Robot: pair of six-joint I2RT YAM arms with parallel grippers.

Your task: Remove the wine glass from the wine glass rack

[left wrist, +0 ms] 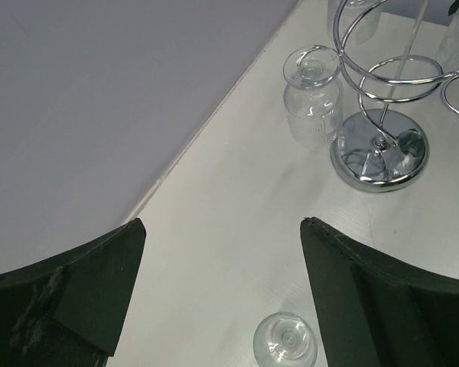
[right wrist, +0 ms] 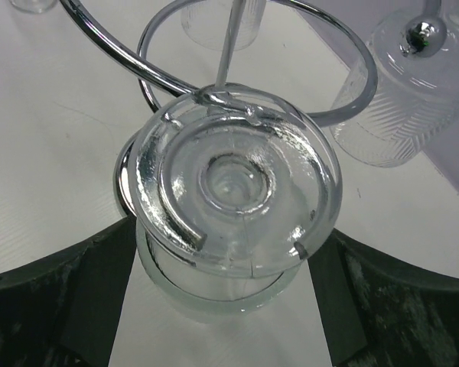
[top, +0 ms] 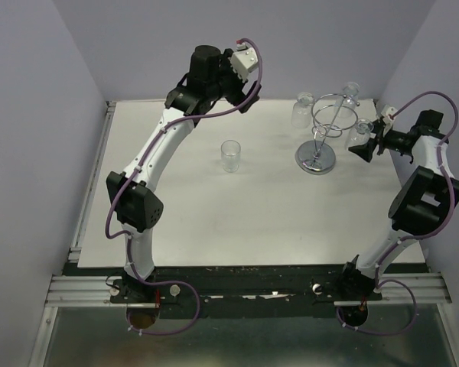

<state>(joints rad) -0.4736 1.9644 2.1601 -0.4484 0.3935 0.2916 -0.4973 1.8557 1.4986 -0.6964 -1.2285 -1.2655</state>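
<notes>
Here, right claw (right wrist: 229, 229): jaws spread wide, its two dark fingers (right wrist: 69, 306) standing either side of a hanging glass's bowl. Whether the pads touch the glass cannot be told.
Glass between the fingers: a clear ribbed wine glass (right wrist: 233, 183), hung upside down. Its thick round foot is uppermost and sits over a wire hook, so it is on the rack, not off it.
Rack: a shiny chrome wire wine glass rack (top: 317, 159), upright on its round mirrored disc base, with a thin central stem and a looped ring top. It stands on the far right part of the surface, with the right claw just beside it on the right.
Other hung glasses: two more clear ribbed glasses hang bowl-down from the ring, one on the rack's left side (top: 304, 111) and one at its far side (top: 350, 93).
Left claw (left wrist: 222, 222): fully open with nothing between its dark fingers. It is raised over the far middle of the surface, well apart from the rack.
Loose glass: a clear upright glass (top: 230, 155) stands alone near the middle, left of the rack and apart from it.
Surface: a white flat surface (top: 214, 222), with pale lilac walls on three sides.
</notes>
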